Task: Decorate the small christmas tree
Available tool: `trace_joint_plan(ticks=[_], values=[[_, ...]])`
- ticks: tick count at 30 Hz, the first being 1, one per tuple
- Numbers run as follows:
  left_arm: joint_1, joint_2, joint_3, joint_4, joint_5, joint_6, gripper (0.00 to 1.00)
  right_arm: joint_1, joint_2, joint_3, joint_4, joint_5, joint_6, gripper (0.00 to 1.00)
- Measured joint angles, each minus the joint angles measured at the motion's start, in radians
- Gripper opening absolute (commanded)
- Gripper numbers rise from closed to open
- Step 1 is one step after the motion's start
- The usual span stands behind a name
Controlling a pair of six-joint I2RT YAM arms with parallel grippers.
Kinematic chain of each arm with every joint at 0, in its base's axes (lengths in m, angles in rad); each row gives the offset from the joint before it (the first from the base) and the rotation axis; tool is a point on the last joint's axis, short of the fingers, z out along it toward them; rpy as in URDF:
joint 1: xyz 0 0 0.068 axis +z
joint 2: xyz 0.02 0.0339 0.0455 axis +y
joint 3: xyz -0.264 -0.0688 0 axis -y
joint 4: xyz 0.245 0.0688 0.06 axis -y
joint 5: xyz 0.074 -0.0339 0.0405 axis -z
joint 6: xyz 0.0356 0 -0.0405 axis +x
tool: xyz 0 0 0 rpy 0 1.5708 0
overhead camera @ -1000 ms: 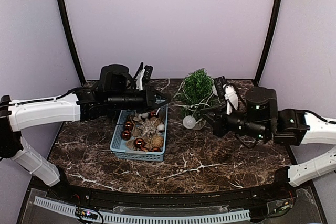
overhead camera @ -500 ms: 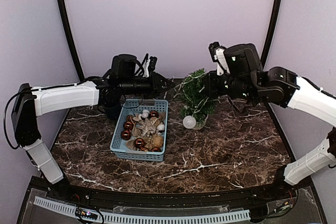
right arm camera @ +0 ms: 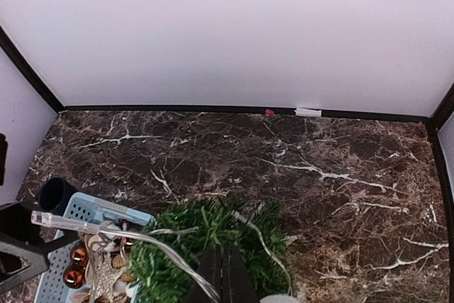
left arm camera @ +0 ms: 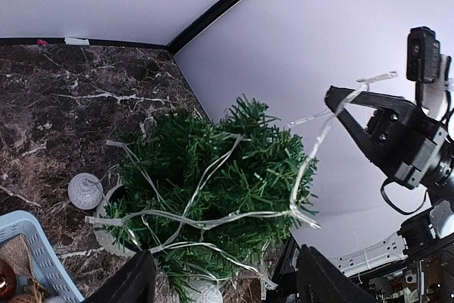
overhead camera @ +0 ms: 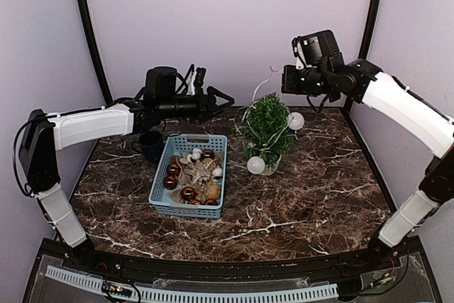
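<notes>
The small christmas tree [overhead camera: 266, 127] stands in its white pot [overhead camera: 269, 168] behind the table's middle, with a clear light string [left arm camera: 213, 221] draped over its branches. My right gripper [overhead camera: 283, 81] hovers above the treetop, shut on the string's upper end [right arm camera: 128, 234]; its fingertips [right arm camera: 224, 255] are pressed together. My left gripper [overhead camera: 222, 98] is open to the left of the tree, level with its top, with nothing between its fingers [left arm camera: 135, 282]. One white ball [overhead camera: 296, 120] hangs at the tree's right side. Another [overhead camera: 256, 165] lies by the pot.
A blue basket [overhead camera: 159, 193] holding copper baubles and several other ornaments sits left of the tree. A dark cup [overhead camera: 150, 145] stands at its back left corner. The purple back wall [overhead camera: 227, 33] is close behind the tree and both grippers.
My left gripper has moved from beside the basket and opened. My right arm has climbed from right of the tree to above it, lifting the string and one white ball.
</notes>
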Motion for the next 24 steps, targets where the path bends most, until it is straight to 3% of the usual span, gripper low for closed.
trace_joint_plan(ticks=[12,24], values=[[0.002,0.003,0.027,-0.007,0.025,0.161,0.73,-0.188,0.089,0.114,-0.065,-0.052,-0.001,0.00],[-0.056,0.045,0.066,-0.059,0.017,0.255,0.67,-0.246,0.074,0.023,-0.147,-0.054,-0.017,0.00]])
